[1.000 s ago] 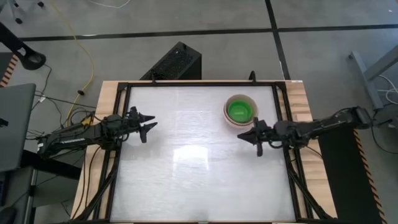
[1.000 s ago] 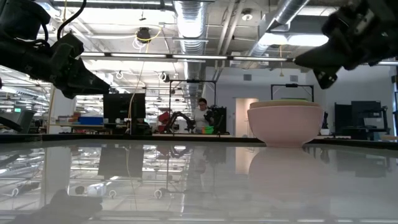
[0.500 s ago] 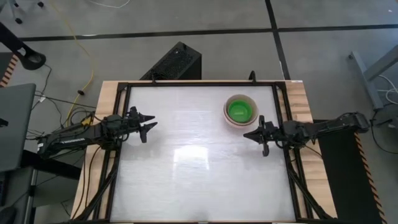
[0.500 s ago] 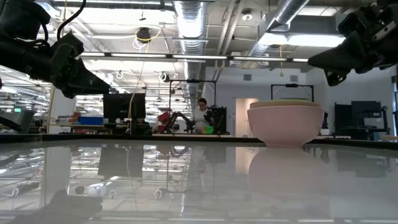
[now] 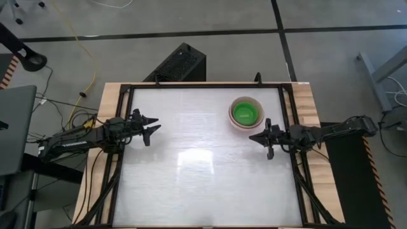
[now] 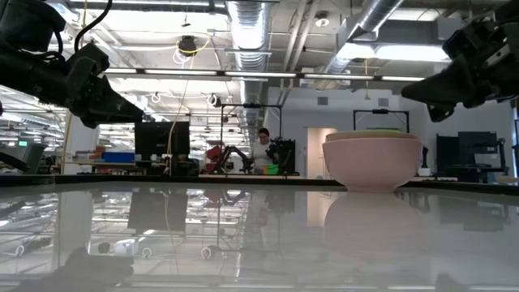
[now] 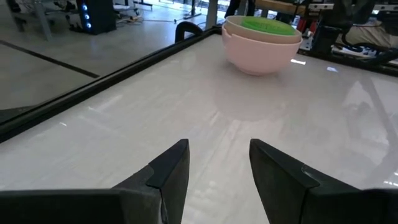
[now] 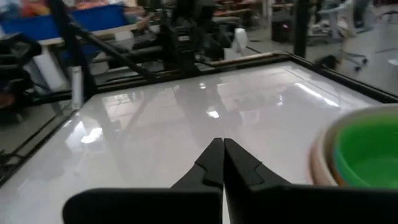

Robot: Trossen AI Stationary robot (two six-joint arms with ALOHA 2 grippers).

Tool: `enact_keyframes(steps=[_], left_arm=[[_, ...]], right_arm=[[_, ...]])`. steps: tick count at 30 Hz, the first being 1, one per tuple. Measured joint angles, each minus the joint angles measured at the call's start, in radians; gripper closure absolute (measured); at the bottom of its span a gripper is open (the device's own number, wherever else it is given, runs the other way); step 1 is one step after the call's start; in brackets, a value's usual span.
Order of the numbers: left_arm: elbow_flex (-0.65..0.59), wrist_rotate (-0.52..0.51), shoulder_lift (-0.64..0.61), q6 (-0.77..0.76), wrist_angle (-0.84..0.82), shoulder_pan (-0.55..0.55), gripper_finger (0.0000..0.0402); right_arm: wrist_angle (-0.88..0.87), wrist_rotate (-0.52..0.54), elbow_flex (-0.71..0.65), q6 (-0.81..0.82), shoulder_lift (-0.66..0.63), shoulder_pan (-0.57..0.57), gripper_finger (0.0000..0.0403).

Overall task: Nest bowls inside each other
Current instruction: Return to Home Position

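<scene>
The bowls (image 5: 246, 113) stand nested in one stack on the white table's far right part: a pale pink outer bowl (image 6: 372, 162), a beige rim inside it, and a bright green bowl (image 8: 367, 155) on top. The stack rests on its base. My right gripper (image 5: 253, 137) hovers shut just near of the stack, at the table's right side, touching nothing. My left gripper (image 5: 154, 126) hovers open over the table's left side, far from the bowls (image 7: 261, 42), with nothing between its fingers (image 7: 168, 171).
A black frame (image 5: 203, 85) runs around the white tabletop (image 5: 197, 172). The room beyond shows desks, monitors and a person (image 6: 262, 150) far behind the table.
My right gripper, shut, has drawn back toward the table's right edge and sunk a little, away from the bowl stack. The bowls have stayed where they were.
</scene>
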Motion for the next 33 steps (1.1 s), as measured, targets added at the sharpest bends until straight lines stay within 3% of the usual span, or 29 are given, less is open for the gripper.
enact_keyframes(steps=[4, 14, 33], left_arm=[[0.000, 0.000, 0.000, -0.001, 0.000, 0.000, 0.0244], [0.000, 0.003, 0.000, -0.023, 0.000, 0.000, 0.0244], [0.000, 0.003, 0.000, -0.022, 0.000, 0.000, 0.0244]], right_arm=[[-0.040, 0.045, 0.000, -0.001, 0.001, 0.000, 0.0380], [-0.161, 0.040, 0.000, -0.007, 0.002, 0.000, 0.0378], [-0.185, 0.037, -0.001, -0.006, 0.002, 0.000, 0.0378]])
